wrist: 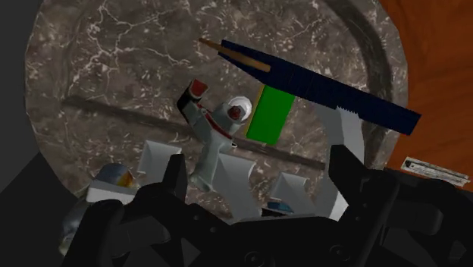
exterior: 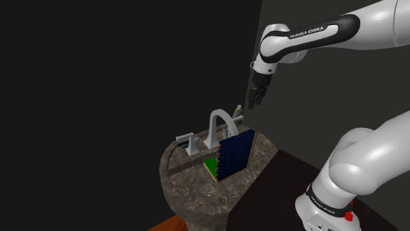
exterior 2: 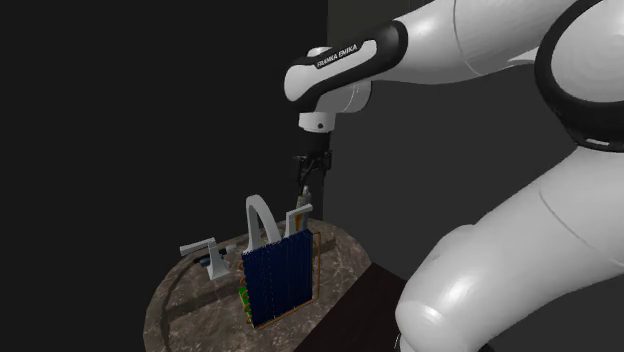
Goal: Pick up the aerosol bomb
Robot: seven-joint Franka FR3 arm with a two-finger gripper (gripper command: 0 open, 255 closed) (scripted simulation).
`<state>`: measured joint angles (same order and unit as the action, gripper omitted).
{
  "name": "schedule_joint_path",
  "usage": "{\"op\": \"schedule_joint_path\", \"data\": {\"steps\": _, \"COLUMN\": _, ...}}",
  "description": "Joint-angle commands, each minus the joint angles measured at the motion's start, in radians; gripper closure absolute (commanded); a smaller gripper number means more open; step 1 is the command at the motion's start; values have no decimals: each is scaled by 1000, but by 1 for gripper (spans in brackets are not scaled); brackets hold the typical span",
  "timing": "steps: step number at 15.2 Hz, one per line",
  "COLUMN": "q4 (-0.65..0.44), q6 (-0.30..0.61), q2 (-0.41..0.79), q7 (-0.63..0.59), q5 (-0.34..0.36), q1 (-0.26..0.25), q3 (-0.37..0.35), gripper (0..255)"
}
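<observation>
Black fingers of the claw (wrist: 261, 190) are standing apart with nothing between them, so it is gripping nothing. It is hanging in the air over the back of the round stone bench (exterior: 190, 187), touching nothing. The aerosol can (exterior: 240, 109) is standing at about one o'clock from the faucet (exterior: 212, 128) in the shoulder view, near the bench's rear rim, with the claw at roughly one o'clock above it. Its long axis is running vertically, cap pointing up, as far as I can judge. The descent, the closing and the lift are all remaining to be done
</observation>
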<state>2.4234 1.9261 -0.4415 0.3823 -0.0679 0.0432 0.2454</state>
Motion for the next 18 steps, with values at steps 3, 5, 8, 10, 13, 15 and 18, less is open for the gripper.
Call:
{"op": "schedule_joint_path", "data": {"steps": 3, "q4": -70, "q6": 81, "q2": 147, "q7": 105, "q5": -54, "q1": 1, "q3": 76, "gripper": 0}}
{"op": "schedule_joint_path", "data": {"steps": 5, "q4": -110, "q6": 114, "q2": 223, "q7": 160, "q5": -96, "q1": -1, "q3": 109, "gripper": 0}}
{"op": "schedule_joint_path", "data": {"steps": 8, "q4": -181, "q6": 148, "q2": 343, "q7": 248, "q5": -176, "q1": 0, "q3": 151, "gripper": 0}}
{"op": "schedule_joint_path", "data": {"steps": 10, "q4": -236, "q6": 160, "q2": 426, "q7": 309, "q5": -238, "q1": 7, "q3": 171, "gripper": 0}}
{"op": "schedule_joint_path", "data": {"steps": 13, "q4": -330, "q6": 163, "q2": 554, "q7": 397, "q5": -336, "q1": 31, "q3": 188, "gripper": 0}}
{"op": "schedule_joint_path", "data": {"steps": 15, "q4": -400, "q6": 155, "q2": 639, "q7": 450, "q5": -401, "q1": 55, "q3": 189, "gripper": 0}}
{"op": "schedule_joint_path", "data": {"steps": 18, "q4": -515, "q6": 134, "q2": 766, "q7": 515, "q5": -490, "q1": 104, "q3": 179, "gripper": 0}}
